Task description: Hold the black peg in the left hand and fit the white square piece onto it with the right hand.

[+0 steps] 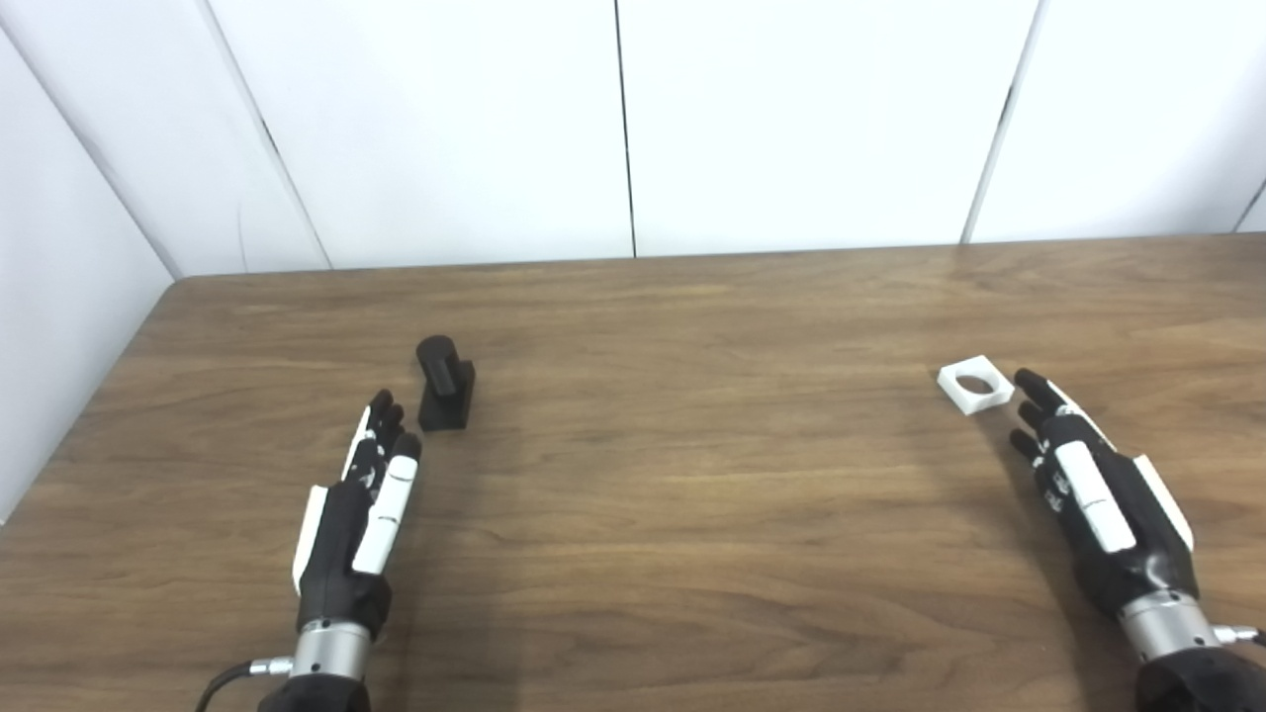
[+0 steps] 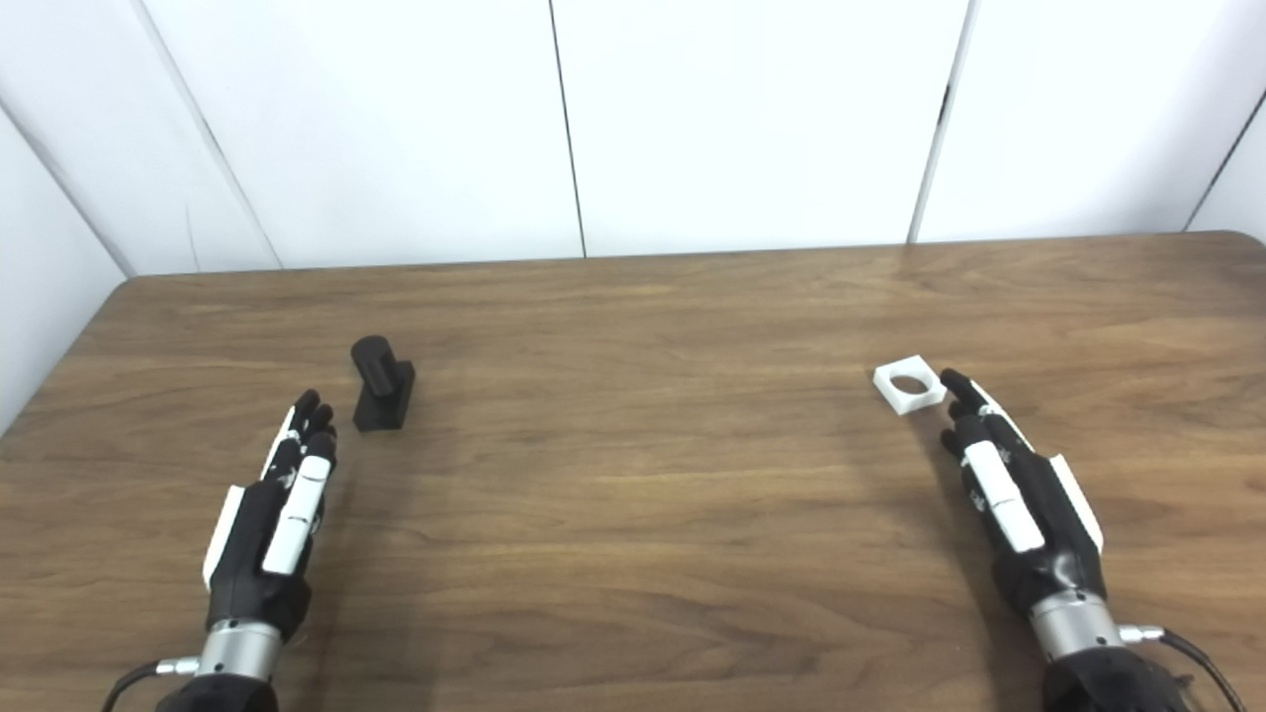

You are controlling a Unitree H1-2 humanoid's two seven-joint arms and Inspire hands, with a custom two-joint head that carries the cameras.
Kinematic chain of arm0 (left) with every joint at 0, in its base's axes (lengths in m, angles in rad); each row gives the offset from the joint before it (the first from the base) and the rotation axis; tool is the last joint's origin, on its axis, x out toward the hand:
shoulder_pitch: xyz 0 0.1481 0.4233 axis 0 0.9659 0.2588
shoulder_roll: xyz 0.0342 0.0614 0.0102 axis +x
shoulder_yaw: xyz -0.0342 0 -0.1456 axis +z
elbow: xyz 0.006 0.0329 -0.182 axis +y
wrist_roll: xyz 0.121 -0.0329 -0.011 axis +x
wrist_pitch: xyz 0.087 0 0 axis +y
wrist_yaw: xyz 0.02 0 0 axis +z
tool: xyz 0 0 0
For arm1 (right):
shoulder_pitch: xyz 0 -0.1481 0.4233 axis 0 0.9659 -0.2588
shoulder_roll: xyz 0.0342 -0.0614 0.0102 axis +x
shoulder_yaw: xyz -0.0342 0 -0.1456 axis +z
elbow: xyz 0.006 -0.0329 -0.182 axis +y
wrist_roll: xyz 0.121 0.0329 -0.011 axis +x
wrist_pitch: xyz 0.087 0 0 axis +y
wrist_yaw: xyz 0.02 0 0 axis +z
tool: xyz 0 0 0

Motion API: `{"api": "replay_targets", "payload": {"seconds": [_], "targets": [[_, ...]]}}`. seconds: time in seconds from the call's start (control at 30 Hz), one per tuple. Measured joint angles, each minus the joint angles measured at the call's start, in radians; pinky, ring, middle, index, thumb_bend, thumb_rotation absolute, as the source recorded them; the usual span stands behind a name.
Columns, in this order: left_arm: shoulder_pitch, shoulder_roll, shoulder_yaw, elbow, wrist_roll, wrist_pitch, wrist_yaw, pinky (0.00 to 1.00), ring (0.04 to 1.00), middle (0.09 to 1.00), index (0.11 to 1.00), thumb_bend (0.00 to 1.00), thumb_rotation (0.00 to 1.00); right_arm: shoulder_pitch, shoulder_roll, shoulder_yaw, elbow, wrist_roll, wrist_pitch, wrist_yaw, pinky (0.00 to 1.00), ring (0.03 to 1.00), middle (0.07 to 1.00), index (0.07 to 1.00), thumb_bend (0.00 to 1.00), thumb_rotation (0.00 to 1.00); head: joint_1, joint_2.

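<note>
The black peg [image 1: 445,383], a short cylinder on a square base, stands upright on the wooden table [image 1: 692,475] left of centre. My left hand [image 1: 361,509] lies open just below and to the left of it, fingertips a short way from its base, not touching. The white square piece [image 1: 975,384] with a round hole lies flat at the right. My right hand [image 1: 1098,489] is open, fingers stretched toward the piece, fingertips just beside its near right corner. Neither hand holds anything.
White wall panels [image 1: 633,129] rise behind the table's far edge. The table's left edge [image 1: 89,415] runs diagonally well away from my left arm. A wide stretch of bare wood lies between the two hands.
</note>
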State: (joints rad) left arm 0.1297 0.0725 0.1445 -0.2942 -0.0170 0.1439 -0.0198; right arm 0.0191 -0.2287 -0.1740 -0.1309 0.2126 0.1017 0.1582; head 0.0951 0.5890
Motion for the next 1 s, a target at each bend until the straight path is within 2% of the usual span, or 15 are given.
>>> {"api": "replay_targets", "payload": {"seconds": [0.43, 0.57, 0.67, 0.77, 0.87, 0.93, 1.0], "targets": [[0.0, 0.002, -0.002, -0.002, 0.024, 0.008, 0.004, 1.0, 1.0, 1.0, 0.998, 0.54, 0.73, -0.001, -0.003, 0.006, 0.0, -0.002, 0.0, 0.001, 0.97, 0.99, 0.979, 0.922, 0.63, 0.8, 0.0, 0.002], [0.0, 0.002, -0.006, -0.002, 0.072, 0.01, 0.015, 0.97, 0.981, 0.974, 0.964, 0.53, 0.74, -0.001, -0.003, 0.006, 0.0, -0.002, -0.001, 0.001, 0.97, 0.99, 0.977, 0.918, 0.65, 0.8, 0.003, 0.0], [-0.003, 0.003, -0.025, -0.002, 0.212, 0.01, 0.055, 0.92, 0.946, 0.948, 0.948, 0.52, 0.75, 0.0, -0.003, 0.008, 0.0, -0.005, -0.002, 0.001, 0.97, 0.996, 0.985, 0.926, 0.65, 0.82, 0.006, -0.003], [-0.009, 0.006, -0.035, -0.005, 0.303, 0.011, 0.083, 0.89, 0.928, 0.939, 0.947, 0.54, 0.74, 0.0, -0.003, 0.011, 0.0, -0.006, -0.004, 0.001, 0.98, 1.0, 0.99, 0.929, 0.64, 0.82, 0.008, -0.005], [-0.025, 0.004, -0.04, -0.03, 0.388, 0.05, 0.103, 0.89, 0.932, 0.952, 0.958, 0.56, 0.71, 0.0, -0.003, 0.011, 0.007, -0.001, -0.014, 0.008, 0.99, 1.0, 0.988, 0.922, 0.65, 0.79, 0.008, -0.005], [-0.044, 0.004, -0.049, -0.054, 0.444, 0.112, 0.103, 0.9, 0.943, 0.966, 0.97, 0.57, 0.68, 0.0, -0.003, 0.011, 0.015, 0.001, -0.024, 0.01, 0.99, 1.0, 0.989, 0.922, 0.66, 0.79, 0.018, -0.008], [-0.069, 0.004, -0.063, -0.078, 0.501, 0.186, 0.093, 0.89, 0.971, 0.992, 0.981, 0.59, 0.61, 0.0, -0.003, 0.011, 0.019, 0.001, -0.031, 0.012, 0.98, 1.0, 0.996, 0.932, 0.65, 0.82, 0.02, -0.011]]}}
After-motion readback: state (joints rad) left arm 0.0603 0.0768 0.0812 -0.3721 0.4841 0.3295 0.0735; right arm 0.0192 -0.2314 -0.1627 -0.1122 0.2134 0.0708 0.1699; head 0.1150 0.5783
